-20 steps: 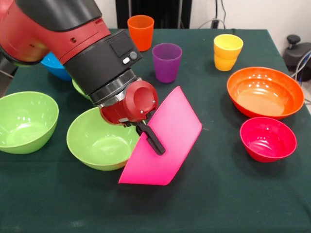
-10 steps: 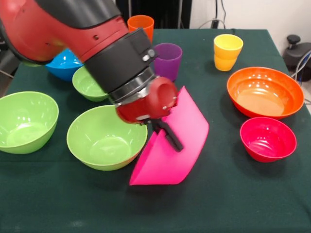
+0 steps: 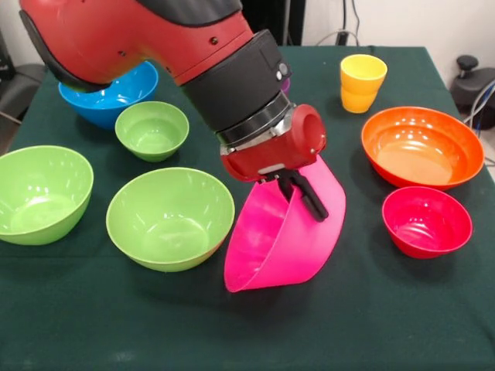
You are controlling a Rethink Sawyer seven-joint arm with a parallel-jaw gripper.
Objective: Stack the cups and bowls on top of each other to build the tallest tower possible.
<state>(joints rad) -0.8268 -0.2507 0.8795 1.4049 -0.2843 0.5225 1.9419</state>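
Note:
My gripper [image 3: 303, 195] is shut on the rim of the large pink bowl [image 3: 278, 239], which hangs tilted on its side with its lower edge at the table. To its left stand three lime green bowls: a middle one [image 3: 170, 218], one at the left edge [image 3: 40, 193] and a small one [image 3: 152, 129] behind. The blue bowl [image 3: 116, 97] sits at the back left, partly behind my arm. The orange bowl [image 3: 421, 145] and small red bowl [image 3: 426, 221] are on the right. The yellow cup [image 3: 362, 82] stands at the back right. The orange and purple cups are hidden by my arm. No tower shows.
The dark green tablecloth [image 3: 371, 309] covers the table. A black object [image 3: 473, 77] stands off the table's right edge, with cables beside it.
My arm has swung to the right with the pink bowl, away from the middle green bowl. The bowl has turned so its hollow faces the camera more. My arm now hides the orange and purple cups.

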